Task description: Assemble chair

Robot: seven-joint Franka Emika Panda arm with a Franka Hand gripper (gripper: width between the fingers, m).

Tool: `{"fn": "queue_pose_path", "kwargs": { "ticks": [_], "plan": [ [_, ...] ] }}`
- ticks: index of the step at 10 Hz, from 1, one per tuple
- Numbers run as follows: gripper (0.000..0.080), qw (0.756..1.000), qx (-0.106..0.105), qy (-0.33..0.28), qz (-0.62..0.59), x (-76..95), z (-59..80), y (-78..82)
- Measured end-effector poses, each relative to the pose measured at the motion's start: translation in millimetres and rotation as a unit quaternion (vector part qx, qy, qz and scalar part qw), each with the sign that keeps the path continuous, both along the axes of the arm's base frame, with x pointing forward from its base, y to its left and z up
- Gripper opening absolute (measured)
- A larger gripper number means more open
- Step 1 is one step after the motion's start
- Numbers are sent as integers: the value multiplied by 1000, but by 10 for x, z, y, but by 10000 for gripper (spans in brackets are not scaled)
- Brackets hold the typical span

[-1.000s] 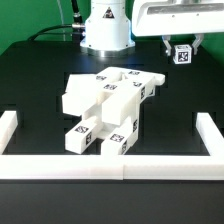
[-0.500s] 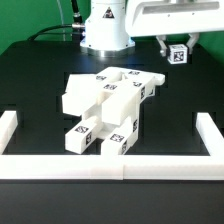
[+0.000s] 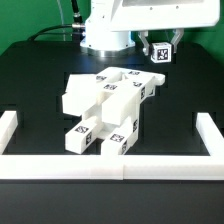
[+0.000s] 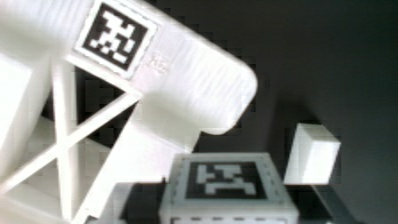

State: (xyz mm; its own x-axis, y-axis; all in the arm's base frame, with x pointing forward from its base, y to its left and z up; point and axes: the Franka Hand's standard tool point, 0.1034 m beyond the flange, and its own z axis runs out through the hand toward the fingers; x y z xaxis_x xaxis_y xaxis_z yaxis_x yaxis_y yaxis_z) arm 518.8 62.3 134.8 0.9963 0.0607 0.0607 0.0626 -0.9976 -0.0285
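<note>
The partly built chair [image 3: 105, 105] lies in the middle of the black table, a cluster of white slabs and bars with black-and-white tags. My gripper [image 3: 160, 56] hangs above the table behind it, toward the exterior view's right, shut on a small white tagged block [image 3: 160, 52]. In the wrist view that block [image 4: 222, 182] sits between the dark fingers [image 4: 143, 196], its tag facing the camera. Beyond it there, the chair [image 4: 143, 90] shows a large tag and crossed bars. A small white piece [image 4: 315, 155] stands beside the chair.
A long white border rail [image 3: 110, 168] runs along the table's front edge, with short arms up the exterior view's left [image 3: 8, 128] and right [image 3: 212, 128]. The robot's white base [image 3: 105, 35] stands at the back.
My gripper has carried the tagged block toward the exterior view's left, closer to the space behind the chair. The chair pieces have not moved.
</note>
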Motion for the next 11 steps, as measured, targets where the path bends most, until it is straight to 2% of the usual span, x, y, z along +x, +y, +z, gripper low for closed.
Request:
{"fn": "queue_pose_path", "kwargs": {
  "ticks": [3, 4, 5, 6, 7, 8, 11],
  "plan": [
    [285, 1000, 0, 0, 1, 3, -1, -19],
    [285, 999, -3, 3, 34, 90, 42, -151],
    [285, 999, -6, -1, 46, 283, 122, -311],
    [285, 998, -12, -10, 60, 465, 157, -443],
    [285, 997, -17, -18, 70, 573, 146, -560],
    [285, 997, -19, -19, 68, 597, 122, -600],
    [285, 997, -19, -17, 69, 585, 110, -582]
  ]
}}
